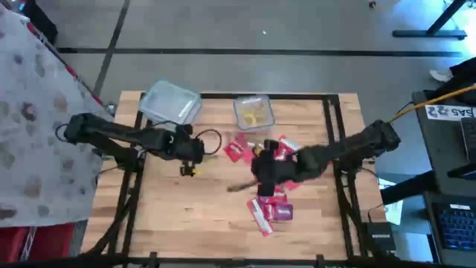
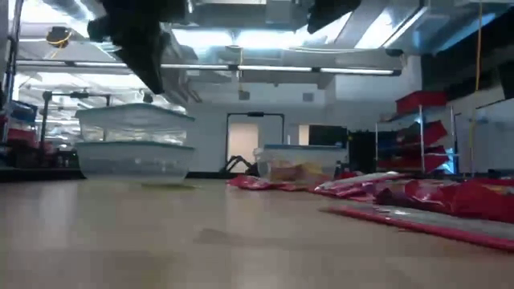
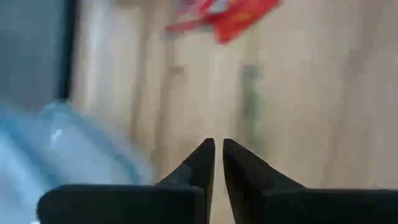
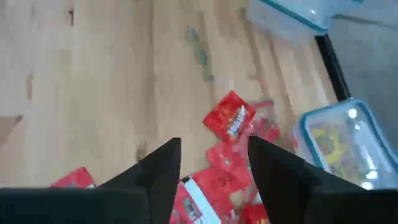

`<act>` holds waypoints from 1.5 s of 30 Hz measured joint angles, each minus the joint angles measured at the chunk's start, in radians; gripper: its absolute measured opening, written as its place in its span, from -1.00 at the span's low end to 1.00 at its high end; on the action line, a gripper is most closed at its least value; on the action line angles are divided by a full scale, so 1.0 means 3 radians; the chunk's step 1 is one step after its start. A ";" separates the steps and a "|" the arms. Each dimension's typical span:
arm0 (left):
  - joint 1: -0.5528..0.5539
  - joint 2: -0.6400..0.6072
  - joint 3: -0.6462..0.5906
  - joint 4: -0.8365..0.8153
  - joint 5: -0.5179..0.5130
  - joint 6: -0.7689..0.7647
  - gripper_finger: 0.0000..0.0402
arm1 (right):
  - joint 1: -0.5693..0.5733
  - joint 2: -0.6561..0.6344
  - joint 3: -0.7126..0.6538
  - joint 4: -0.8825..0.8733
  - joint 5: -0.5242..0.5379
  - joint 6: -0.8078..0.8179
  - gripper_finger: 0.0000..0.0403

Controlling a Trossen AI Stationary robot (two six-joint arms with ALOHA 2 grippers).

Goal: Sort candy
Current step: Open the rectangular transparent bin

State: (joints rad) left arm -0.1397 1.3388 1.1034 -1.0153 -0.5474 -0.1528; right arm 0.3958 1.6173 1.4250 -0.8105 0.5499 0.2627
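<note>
Red candy packets (image 2: 450, 197) lie nearest us, heaped right of table (image 1: 193, 216) centre. We see right gripper (image 4: 214, 165) released above heap, grasping nothing; left gripper (image 3: 217, 155) nearly clenched, empty, beside tubs (image 1: 171, 103).

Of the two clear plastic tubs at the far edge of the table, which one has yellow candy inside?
The smaller tub, nearer the right arm, holds yellow pieces. The larger tub, by the left arm, shows none.
</note>
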 joint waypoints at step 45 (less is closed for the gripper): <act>0.1281 0.0015 -0.0106 -0.0479 -0.0448 0.1210 0.37 | 0.0119 0.0148 -0.0505 0.0613 0.0214 0.0075 -0.13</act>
State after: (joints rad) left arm 0.2447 1.3434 1.0715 -1.1590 -0.6817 0.2102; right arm 0.4316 1.6615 1.2736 -0.6266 0.6140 0.2852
